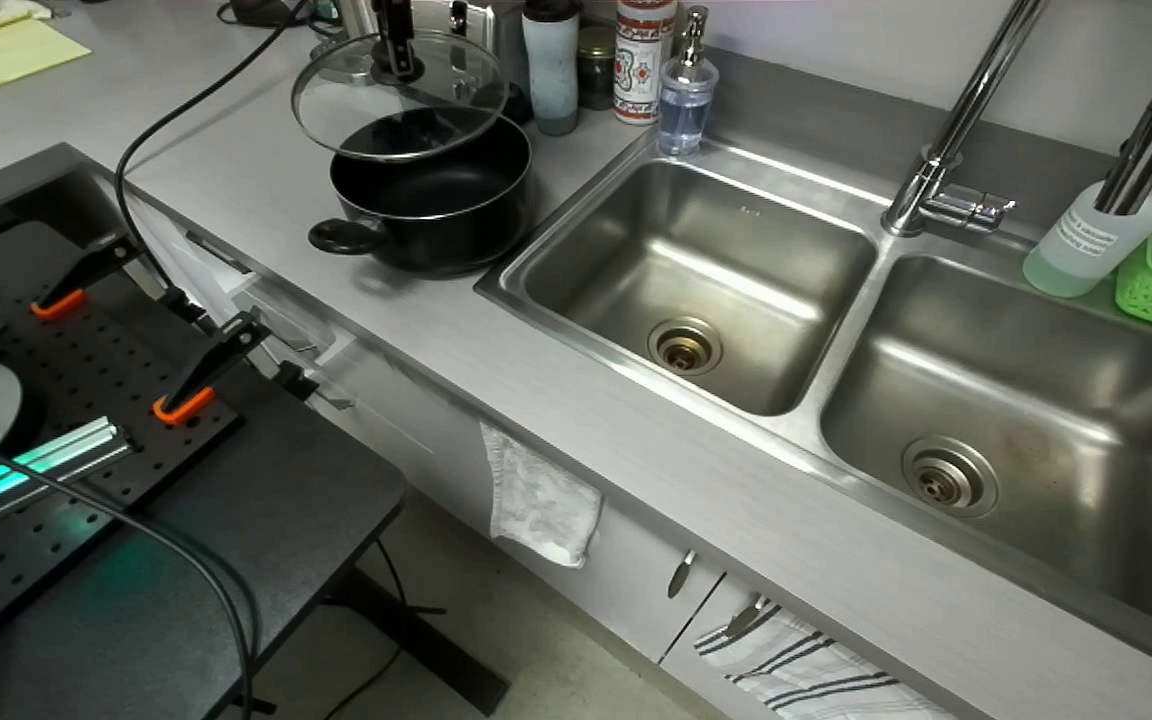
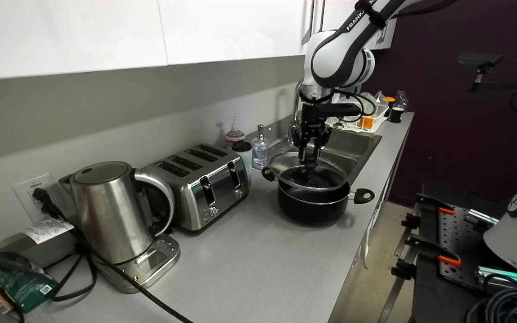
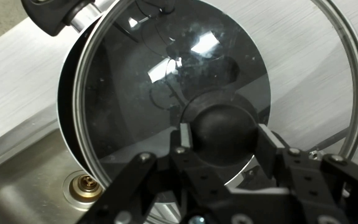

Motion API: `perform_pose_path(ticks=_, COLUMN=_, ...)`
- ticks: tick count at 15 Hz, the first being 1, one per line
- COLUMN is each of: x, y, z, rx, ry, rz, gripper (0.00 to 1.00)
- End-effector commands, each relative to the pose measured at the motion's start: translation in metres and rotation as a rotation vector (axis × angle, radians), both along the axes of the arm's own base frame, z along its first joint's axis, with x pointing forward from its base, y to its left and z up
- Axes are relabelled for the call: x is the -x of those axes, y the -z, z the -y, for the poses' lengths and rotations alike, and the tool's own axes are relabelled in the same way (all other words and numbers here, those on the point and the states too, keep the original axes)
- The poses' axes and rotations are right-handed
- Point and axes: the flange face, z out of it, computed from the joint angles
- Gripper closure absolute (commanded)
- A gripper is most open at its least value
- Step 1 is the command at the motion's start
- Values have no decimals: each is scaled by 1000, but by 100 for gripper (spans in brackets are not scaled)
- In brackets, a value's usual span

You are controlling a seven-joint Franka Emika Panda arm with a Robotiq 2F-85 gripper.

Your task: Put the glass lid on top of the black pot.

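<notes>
- glass lid (image 1: pixel 401 105): hangs above the black pot (image 1: pixel 461 238), not seated; looks slightly tipped, lower toward the front of the counter (image 2: pixel 258 260).
- hand: you have the gripper (image 3: pixel 227 134) clamped from both sides on the lid's dark knob (image 3: pixel 222 124). lid lies directly under the hand; where you send one, the other goes.
- key relation: pot lies below the lid and off to one side. in the wrist view, the pot's dark mouth shows past the lid's rim at left, and counter shows through the glass at right.
- reading: your lid seems off toward the toaster (image 2: pixel 222 190) and wall (image 2: pixel 159 103); pot centre lies from the hand toward the sink (image 1: pixel 761 250) and the counter's front edge. that view's slant may exaggerate the offset; check it in both exterior views.
- axis: lid and pot both round, no long axis to match. the pot's front handle (image 1: pixel 346 237) stands outside the lid's outline, so wrist turn should matter little.
- next (judgement): carry nearly done. you likely want a small shift toward sink and front edge, level the lid, then lower straight down.
- risk: lowered as is, the sink-side rim could drop inside the pot and leave your lid tipped.
- unsure: gap between lid and pot on the far side; cannot tell.
</notes>
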Motion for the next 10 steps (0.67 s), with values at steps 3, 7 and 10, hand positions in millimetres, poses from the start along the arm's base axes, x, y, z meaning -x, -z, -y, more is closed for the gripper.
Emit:
perform_pose_path(ticks=3, x=-6, y=4, z=12, rx=-33, ry=58, rz=1, gripper=73)
perform_pose_path(ticks=7, x=-7, y=12, z=17, rx=-39, ry=82, rz=-10, gripper=73)
perform_pose_path(ticks=10, x=-10, y=18, z=22, rx=-37, ry=97, rz=-17, gripper=73)
